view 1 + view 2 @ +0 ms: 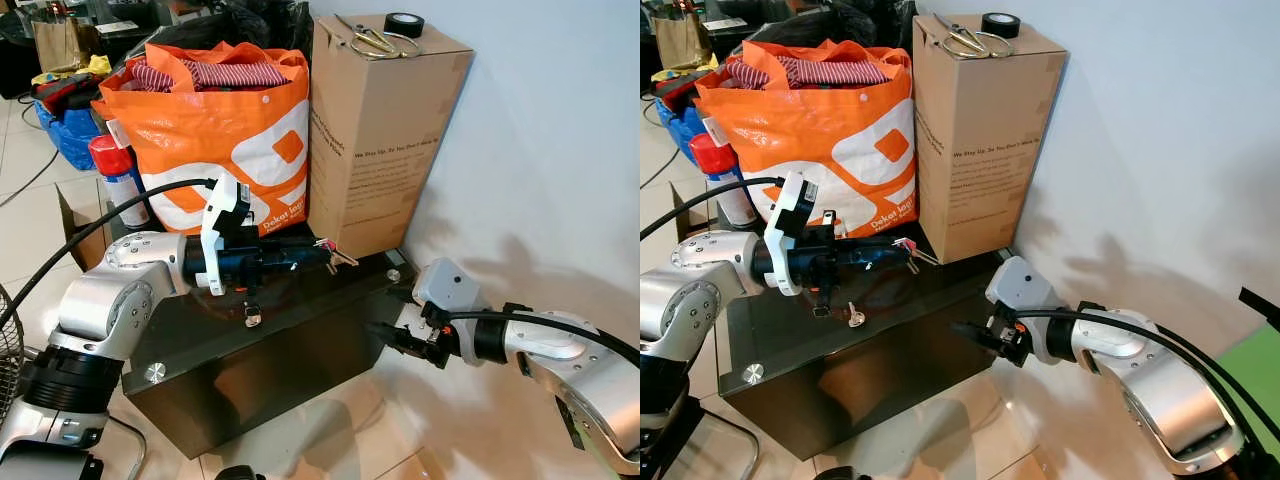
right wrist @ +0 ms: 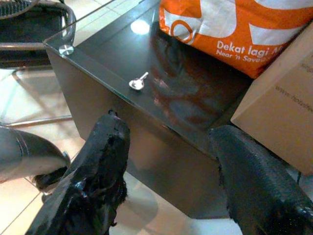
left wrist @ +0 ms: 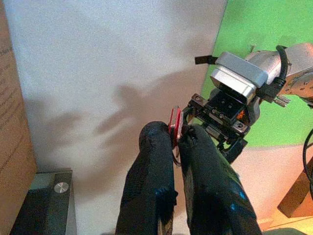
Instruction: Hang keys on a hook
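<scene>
Closest to the camera, at 8 o'clock in the left eye view, is the robot's silver left arm. It reaches toward 3 o'clock over the black glass tabletop [image 1: 300, 335]. The left gripper [image 1: 325, 255] has its jaws pinched tight on the small bunch of keys with a red tag [image 3: 174, 125]. The keys are up in the air, just past the corner of the tall brown cardboard box [image 1: 375, 130] and near the plain white wall [image 1: 540, 120].

At 4 o'clock, the right gripper [image 1: 385, 338] sits low beside the edge of the tabletop. Its jaws are spread wide and hold nothing.

One loose silver key [image 2: 138, 82] lies flat on the tabletop, near the front edge. A big orange shopping bag full of striped cloth [image 1: 215, 130] stands at 11 o'clock, touching the box.

I cannot find a hook on the wall, so the hanging is not done yet, I think.

What could go wrong? The jaws grip just the thin red tag, so the keys could slip and fall to the floor. The two grippers are close together, so they could bump. The left arm could also knock the box.
</scene>
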{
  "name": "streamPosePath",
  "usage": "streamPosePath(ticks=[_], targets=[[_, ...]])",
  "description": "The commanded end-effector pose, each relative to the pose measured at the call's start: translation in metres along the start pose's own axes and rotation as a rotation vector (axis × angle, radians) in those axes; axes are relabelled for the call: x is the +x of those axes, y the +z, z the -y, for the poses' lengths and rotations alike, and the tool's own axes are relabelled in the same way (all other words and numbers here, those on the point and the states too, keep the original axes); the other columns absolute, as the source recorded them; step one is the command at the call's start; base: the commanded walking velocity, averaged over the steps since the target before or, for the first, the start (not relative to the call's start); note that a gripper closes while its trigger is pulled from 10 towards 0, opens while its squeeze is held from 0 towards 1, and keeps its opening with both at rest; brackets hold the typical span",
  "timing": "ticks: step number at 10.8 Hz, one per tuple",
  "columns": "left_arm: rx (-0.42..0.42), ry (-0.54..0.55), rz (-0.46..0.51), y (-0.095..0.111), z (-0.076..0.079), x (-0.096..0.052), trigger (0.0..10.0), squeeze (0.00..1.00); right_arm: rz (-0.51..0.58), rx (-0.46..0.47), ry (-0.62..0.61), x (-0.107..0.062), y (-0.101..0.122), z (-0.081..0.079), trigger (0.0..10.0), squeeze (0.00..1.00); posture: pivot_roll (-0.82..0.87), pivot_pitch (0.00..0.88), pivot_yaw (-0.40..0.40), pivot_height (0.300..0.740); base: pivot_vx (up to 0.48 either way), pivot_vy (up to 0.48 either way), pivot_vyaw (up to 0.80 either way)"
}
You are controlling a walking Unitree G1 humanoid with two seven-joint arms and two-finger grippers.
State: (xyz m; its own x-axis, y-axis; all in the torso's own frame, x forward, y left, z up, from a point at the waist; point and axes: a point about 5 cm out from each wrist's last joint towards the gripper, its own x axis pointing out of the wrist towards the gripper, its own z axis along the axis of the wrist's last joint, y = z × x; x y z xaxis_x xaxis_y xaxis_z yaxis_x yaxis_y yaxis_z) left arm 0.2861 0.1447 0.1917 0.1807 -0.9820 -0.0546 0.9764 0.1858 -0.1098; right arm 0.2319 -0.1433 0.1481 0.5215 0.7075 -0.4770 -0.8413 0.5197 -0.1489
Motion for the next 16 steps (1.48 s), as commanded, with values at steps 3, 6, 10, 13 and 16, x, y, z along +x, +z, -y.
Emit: streamPosePath(ticks=[3, 6, 10, 13, 16], targets=[[-0.053, -0.021, 0.187, 0.022, 0.006, -0.001, 0.0, 0.03, 0.008, 0.018, -0.115, 0.005, -0.003, 0.011, 10.0, 0.00, -0.09, 0.000, -0.043, 0.740, 0.000, 0.000, 0.00], [-0.198, -0.088, 0.380, 0.033, 0.017, -0.003, 0.0, 0.02, 0.069, 0.165, -0.393, 0.007, -0.003, 0.039, 10.0, 0.00, -0.09, 0.000, -0.041, 0.740, 0.000, 0.000, 0.00], [-0.281, -0.081, 0.417, 0.031, 0.021, -0.011, 0.0, 0.02, 0.301, 0.258, -0.463, -0.002, 0.017, 0.049, 10.0, 0.00, -0.09, 0.000, -0.036, 0.740, 0.000, 0.000, 0.00], [-0.278, -0.020, 0.415, 0.033, 0.020, -0.026, 0.0, 0.02, 0.500, 0.433, -0.440, -0.026, 0.029, 0.060, 10.0, 0.00, -0.09, 0.000, -0.032, 0.740, 0.000, 0.000, 0.00], [-0.274, -0.022, 0.412, 0.033, 0.021, -0.024, 0.0, 0.02, 0.788, 0.572, -0.237, -0.033, 0.059, 0.047, 10.0, 0.00, -0.08, 0.000, -0.040, 0.740, 0.000, 0.000, 0.00]])
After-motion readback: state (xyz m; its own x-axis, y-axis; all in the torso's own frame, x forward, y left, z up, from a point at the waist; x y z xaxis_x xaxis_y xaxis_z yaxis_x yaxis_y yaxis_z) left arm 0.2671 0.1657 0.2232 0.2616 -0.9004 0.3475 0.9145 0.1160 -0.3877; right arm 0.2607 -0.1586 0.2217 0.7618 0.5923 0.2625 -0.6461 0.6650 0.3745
